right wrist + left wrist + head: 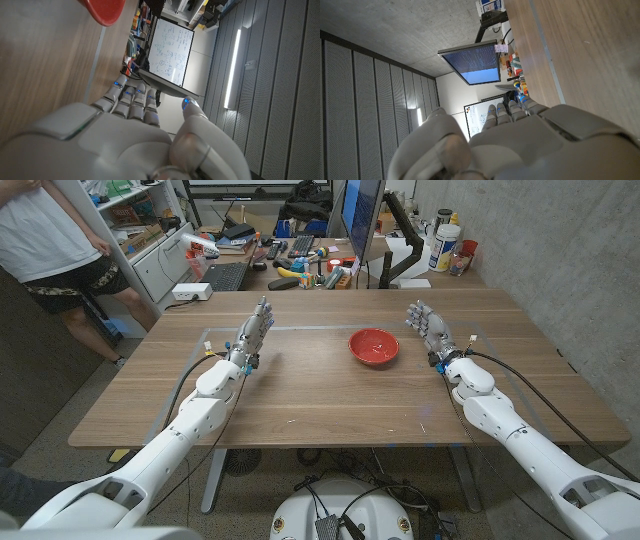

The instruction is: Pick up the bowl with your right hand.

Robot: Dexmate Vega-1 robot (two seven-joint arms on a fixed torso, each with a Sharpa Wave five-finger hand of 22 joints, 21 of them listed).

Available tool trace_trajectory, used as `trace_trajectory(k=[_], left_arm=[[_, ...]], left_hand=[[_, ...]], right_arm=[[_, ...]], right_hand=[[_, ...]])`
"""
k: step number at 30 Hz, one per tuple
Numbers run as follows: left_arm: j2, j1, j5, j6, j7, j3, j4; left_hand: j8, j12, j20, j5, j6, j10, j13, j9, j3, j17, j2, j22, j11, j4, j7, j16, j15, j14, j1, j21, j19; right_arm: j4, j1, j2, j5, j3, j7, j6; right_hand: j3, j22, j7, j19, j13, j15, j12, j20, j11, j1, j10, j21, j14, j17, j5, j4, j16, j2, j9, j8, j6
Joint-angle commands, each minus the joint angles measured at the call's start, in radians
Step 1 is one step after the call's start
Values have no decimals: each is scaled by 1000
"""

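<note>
My right hand (428, 326) is held edge-down above the table (300, 395), fingers straight and spread a little, holding nothing. The red bowl (373, 346) sits upright on the wood just beside it, on the side toward my other arm and slightly nearer to me than my fingertips; a strip of bare table lies between the bowl and my palm, so I am not touching it. From my right wrist I see the bowl's red rim (102, 10) across the wood, off to the side of my fingers (131, 100), and a whiteboard (171, 55) beyond them.

My left hand (252, 332) is well apart from the bowl, on its far side, also held edge-down above the table with the fingers extended and nothing in it. From that wrist I see a lit monitor (472, 62) past my fingertips (506, 111).

A person (55, 240) stands beyond the table's corner on my left side.
</note>
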Motion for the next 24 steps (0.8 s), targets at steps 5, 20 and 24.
trace_trajectory(k=[5, 20, 24], left_arm=[[-111, 5, 133, 52, -61, -112, 2], [-147, 29, 195, 91, -70, -156, -44], [-148, 34, 200, 99, -73, -163, -56]], left_hand=[[7, 5, -73, 8, 1, -2, 5, 2, 0, 3, 4, 3, -6, 5, 7, 5, -2, -9, 10, 3, -14], [6, 5, -70, 11, 2, -3, 5, 2, -1, 3, 8, 3, -4, 2, 8, 4, -2, -9, 13, 2, -16], [6, 5, -69, 11, 1, -3, 5, 2, -1, 3, 9, 3, -3, 2, 9, 4, -2, -9, 14, 1, -18]], right_arm=[[13, 3, -4, 7, 7, 17, 26], [25, 2, -15, -9, 10, 19, 55], [24, 0, -14, -17, 9, 19, 71]], right_hand=[[4, 4, -3, 10, 4, 0, 3, -14, 0, 8, 7, 1, 6, 3, 4, -1, 6, 0, 4, 5, 9], [4, 5, -18, 19, 3, -12, 9, -15, -5, 15, 23, -10, 24, -1, 5, -8, 8, 1, 2, 8, 17], [5, 5, -20, 27, 2, -17, 10, -19, -14, 19, 30, -12, 33, -3, 6, -12, 8, 2, 1, 10, 24]])
